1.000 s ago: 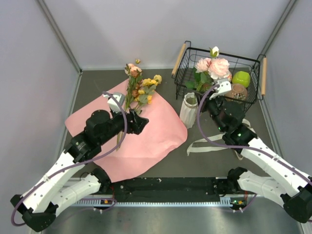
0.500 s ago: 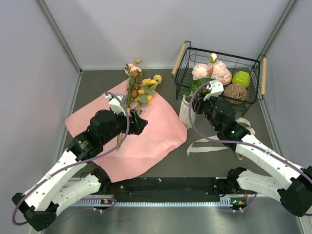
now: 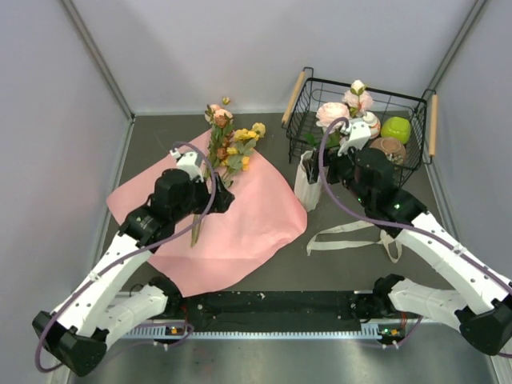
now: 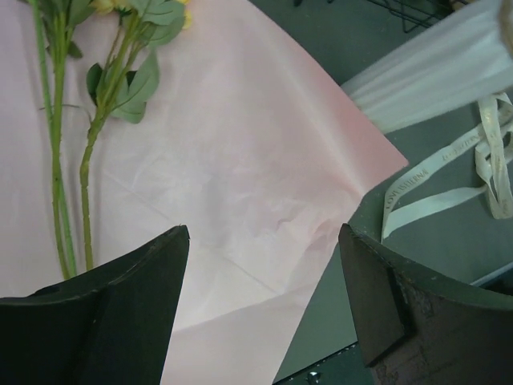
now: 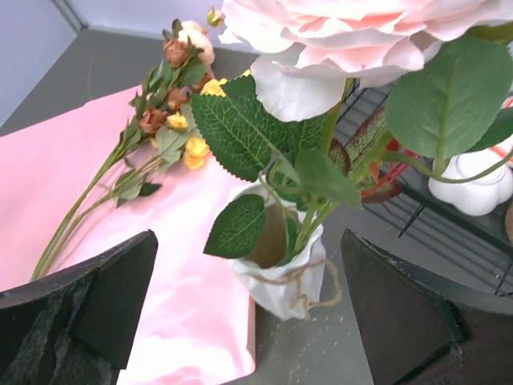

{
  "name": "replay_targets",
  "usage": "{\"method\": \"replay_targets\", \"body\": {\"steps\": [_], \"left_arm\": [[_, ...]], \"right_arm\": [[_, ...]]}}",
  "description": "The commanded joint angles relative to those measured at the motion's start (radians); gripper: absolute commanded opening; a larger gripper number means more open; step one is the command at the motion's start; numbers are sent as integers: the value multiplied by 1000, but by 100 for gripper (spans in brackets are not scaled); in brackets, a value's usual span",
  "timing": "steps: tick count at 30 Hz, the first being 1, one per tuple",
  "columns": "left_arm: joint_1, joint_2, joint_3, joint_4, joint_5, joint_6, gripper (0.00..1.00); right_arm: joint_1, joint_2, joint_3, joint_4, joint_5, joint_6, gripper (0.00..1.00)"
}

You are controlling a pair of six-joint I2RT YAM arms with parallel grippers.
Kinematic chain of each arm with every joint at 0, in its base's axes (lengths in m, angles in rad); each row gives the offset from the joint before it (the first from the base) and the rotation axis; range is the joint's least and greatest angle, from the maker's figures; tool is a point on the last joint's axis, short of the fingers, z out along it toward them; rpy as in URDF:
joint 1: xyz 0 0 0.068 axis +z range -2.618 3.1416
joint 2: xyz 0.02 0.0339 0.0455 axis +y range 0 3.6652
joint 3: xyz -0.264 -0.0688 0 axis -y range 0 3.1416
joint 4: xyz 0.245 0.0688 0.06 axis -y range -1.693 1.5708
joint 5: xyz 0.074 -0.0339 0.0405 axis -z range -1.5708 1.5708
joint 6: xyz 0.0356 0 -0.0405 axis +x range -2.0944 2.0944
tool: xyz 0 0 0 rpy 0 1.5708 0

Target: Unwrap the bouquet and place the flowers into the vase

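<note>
The bouquet lies unwrapped. Its salmon-pink paper (image 3: 240, 232) is spread flat on the table, and a spray of yellow and small peach flowers (image 3: 228, 144) lies on the sheet's far part. The white ribbed vase (image 3: 308, 182) stands just past the paper's right edge, and the peach-pink roses (image 3: 342, 108) stand in it. In the right wrist view their green stems and leaves enter the vase (image 5: 282, 277) below a large peach rose (image 5: 353, 36). My right gripper (image 5: 248, 237) is open beside the vase, holding nothing. My left gripper (image 4: 264, 233) hangs open over the paper, to the right of the stems (image 4: 58, 168).
A black wire basket (image 3: 368, 85) with wooden handles stands behind the vase, holding a green round thing (image 3: 396, 128) and a brown bowl (image 3: 392, 147). The beige ribbon (image 3: 352, 234) lies loose on the table right of the paper. Grey walls close in the back and sides.
My right gripper went from shut on the pink rose spray to open, leaving the spray standing in the vase. My left gripper shifted slightly toward the stems on the paper.
</note>
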Motion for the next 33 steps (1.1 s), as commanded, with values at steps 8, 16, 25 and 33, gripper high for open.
{"method": "replay_targets", "body": {"steps": [8, 16, 25, 33], "left_arm": [[469, 296, 71, -60, 267, 57, 61], [523, 702, 324, -129, 281, 121, 30], [354, 759, 380, -164, 61, 210, 52], [263, 900, 450, -225, -133, 244, 44]], "right_arm": [[-8, -217, -57, -300, -221, 133, 99], [-8, -311, -105, -319, -388, 175, 99], [-6, -298, -102, -340, -392, 141, 99], [-8, -276, -87, -340, -407, 124, 99]]}}
